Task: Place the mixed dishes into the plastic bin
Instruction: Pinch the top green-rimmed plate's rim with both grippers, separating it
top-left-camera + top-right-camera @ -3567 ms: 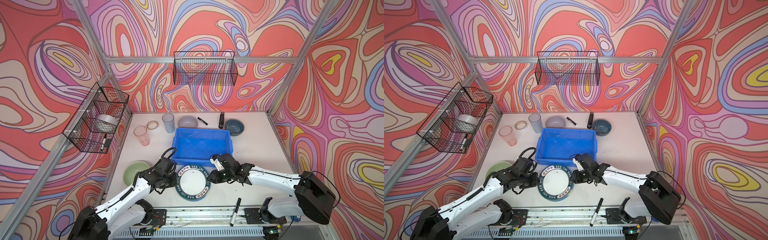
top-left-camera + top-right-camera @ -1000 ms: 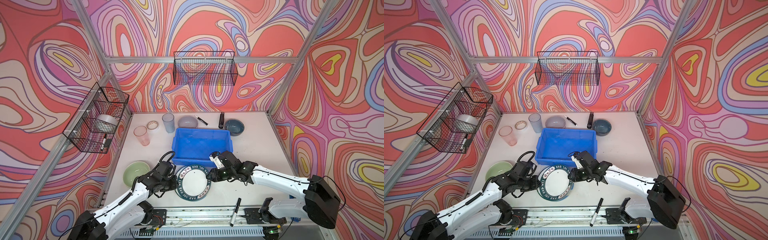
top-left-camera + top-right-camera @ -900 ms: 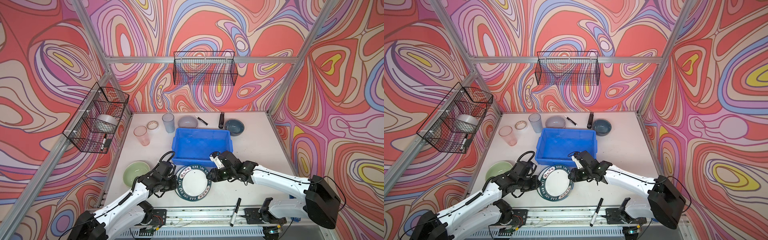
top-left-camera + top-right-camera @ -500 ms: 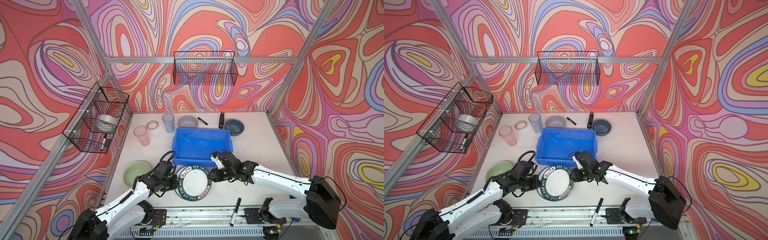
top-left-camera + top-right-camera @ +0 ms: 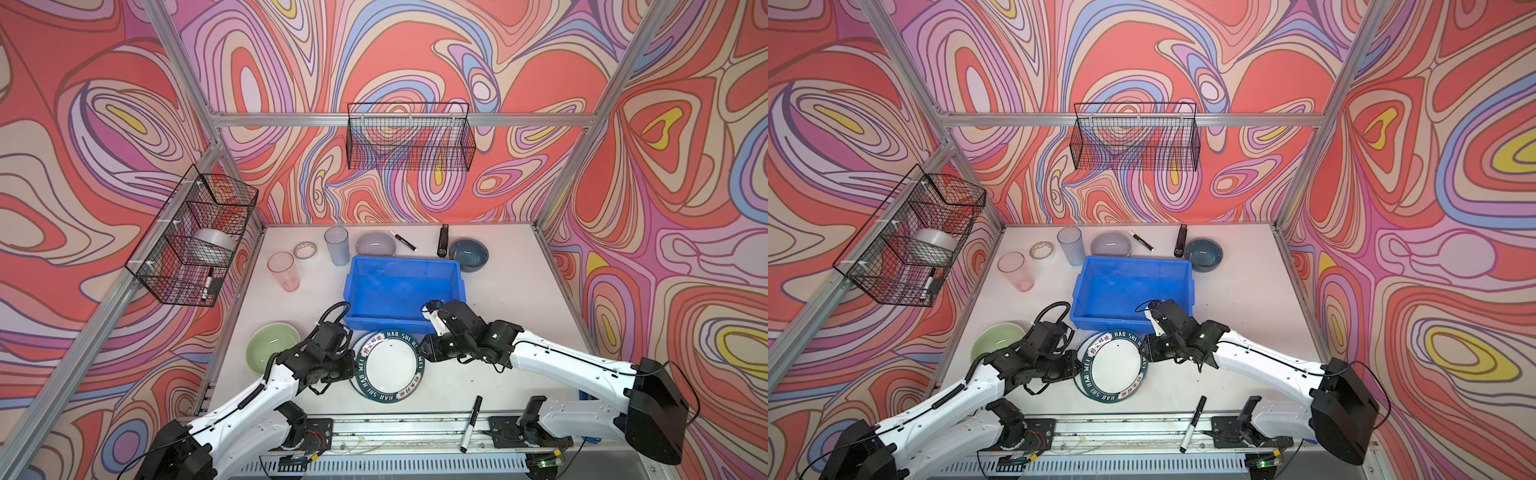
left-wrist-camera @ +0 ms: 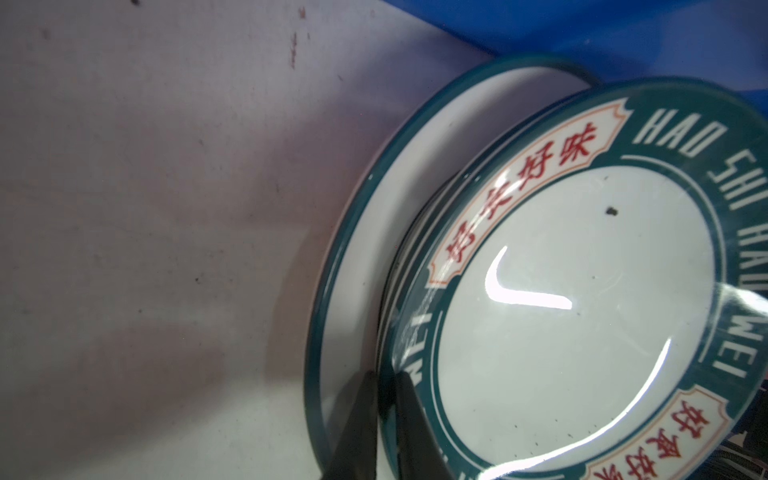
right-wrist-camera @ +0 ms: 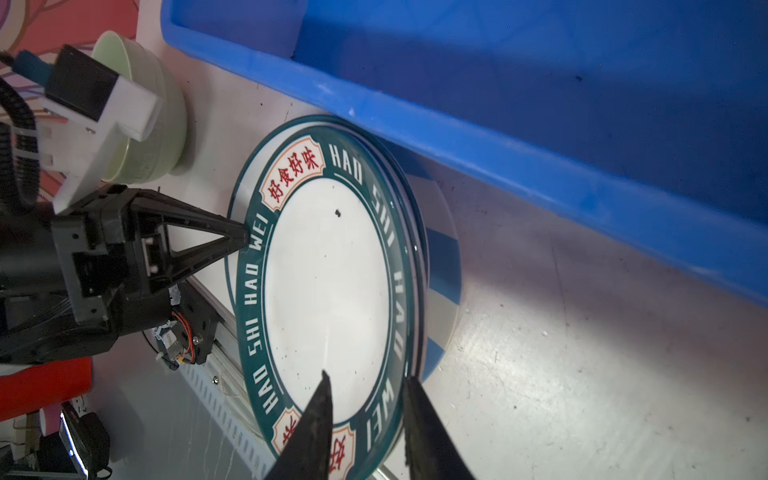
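Lettered plate (image 5: 388,365), teal-rimmed, white centre: topmost of a stack on the table (image 5: 498,299), just before the near wall of the plastic bin (image 5: 386,325), tilted with its right edge raised; not yet in the bin, where we see no dish. Beneath it: a second teal-rimmed plate (image 6: 353,291) and a blue-white striped plate (image 7: 444,266), both lying flat. Left gripper (image 5: 350,369): clenched on the plate's left rim, one of its fingers (image 6: 360,419) under, one over. Right gripper (image 5: 424,358): jaws apart, astride the right rim, one of its fingers (image 7: 320,419) over the white face; we do not see them pinch. Handling, in our judgement: we would close the right jaws fully before any lift, so opposite rims share the load; then raise both sides together until the plate is level and free of the stack, lest the lower plates be dragged. The bin's lip stands just beside the plate's far edge, so we would go up above the wall first, across second, and lower it flat before letting go on both sides at once. Also on the table: green bowl (image 5: 270,347), pink tumbler (image 5: 283,270), bluish tumbler (image 5: 336,245), lavender bowl (image 5: 376,244), dark blue bowl (image 5: 468,254).
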